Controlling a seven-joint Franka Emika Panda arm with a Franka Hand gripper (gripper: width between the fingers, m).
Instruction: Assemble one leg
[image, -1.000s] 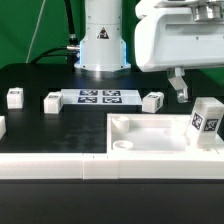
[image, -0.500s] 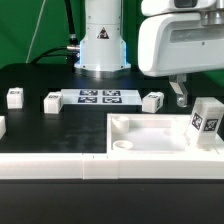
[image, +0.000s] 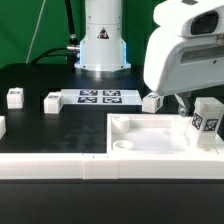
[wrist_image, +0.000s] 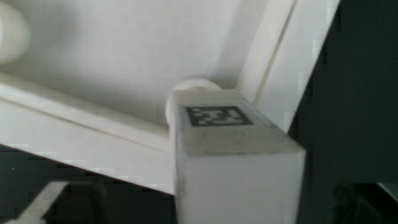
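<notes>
The fingers of the gripper look spread and hold nothing. In the wrist view one blurred tip sits clear of the leg, which stands upright in a corner of the large white panel, at the right of the exterior view. The gripper hangs just beside that leg's top, probably lining up to grasp it and seat it firmly. The spare legs sit loose on the table near the marker board.

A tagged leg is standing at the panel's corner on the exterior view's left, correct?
Not quite. The leg stands at the corner of the panel on the exterior view's right, not its left. The exterior view shows this.
</notes>
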